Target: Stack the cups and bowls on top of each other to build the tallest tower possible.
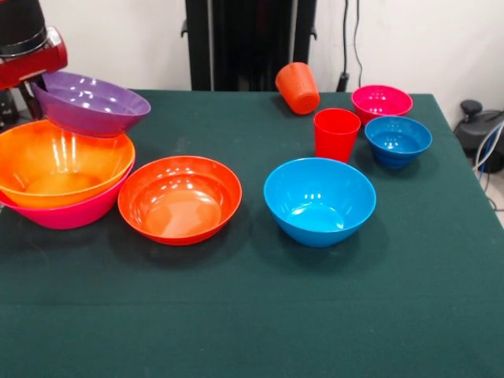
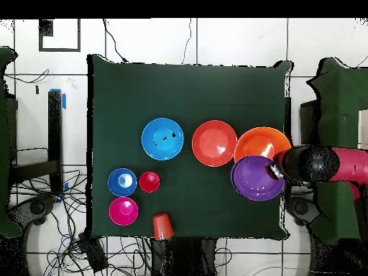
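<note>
My gripper (image 1: 33,88) (image 2: 274,170) is shut on the rim of the purple bowl (image 1: 90,106) (image 2: 255,178). It holds the bowl tilted in the air just above the big yellow-orange bowl (image 1: 59,161) (image 2: 262,142), which is nested in the big pink bowl (image 1: 71,213). One shallow red-orange bowl (image 1: 179,197) (image 2: 214,143) stands beside that pile; a second does not show. The medium blue bowl (image 1: 319,201) (image 2: 162,139), the upright red cup (image 1: 336,134) (image 2: 149,181), the small blue bowl (image 1: 398,140), the small magenta bowl (image 1: 381,102) and the orange cup (image 1: 298,88), lying on its side, stand apart.
The table has a dark green cloth (image 1: 252,315). The black pedestal (image 1: 248,43) stands at its far side. Cables and a black device (image 1: 480,126) lie beyond the table's right edge in the front view.
</note>
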Available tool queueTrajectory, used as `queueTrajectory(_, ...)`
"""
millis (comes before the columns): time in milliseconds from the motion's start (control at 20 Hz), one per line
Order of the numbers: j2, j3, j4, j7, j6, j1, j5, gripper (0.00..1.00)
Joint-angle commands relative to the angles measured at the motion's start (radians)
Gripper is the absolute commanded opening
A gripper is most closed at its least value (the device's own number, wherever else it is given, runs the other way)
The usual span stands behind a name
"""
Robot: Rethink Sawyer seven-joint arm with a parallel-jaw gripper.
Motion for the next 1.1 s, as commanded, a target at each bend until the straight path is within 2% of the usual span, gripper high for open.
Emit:
queueTrajectory(50, 0.088, -0.007, -0.082, -0.407, 0.055, 0.05, -0.018, 0.0)
queueTrajectory(400, 0.134, -0.001, -0.126, -0.452, 0.058, 0.057, -0.007, 0.0)
queueTrajectory(650, 0.187, -0.003, -0.223, -0.512, 0.086, 0.095, -0.004, 0.0)
queueTrajectory(750, 0.194, -0.003, -0.261, -0.531, 0.109, 0.115, -0.003, 0.0)
queueTrajectory(1100, 0.193, -0.001, -0.298, -0.558, 0.134, 0.139, 0.001, 0.0)
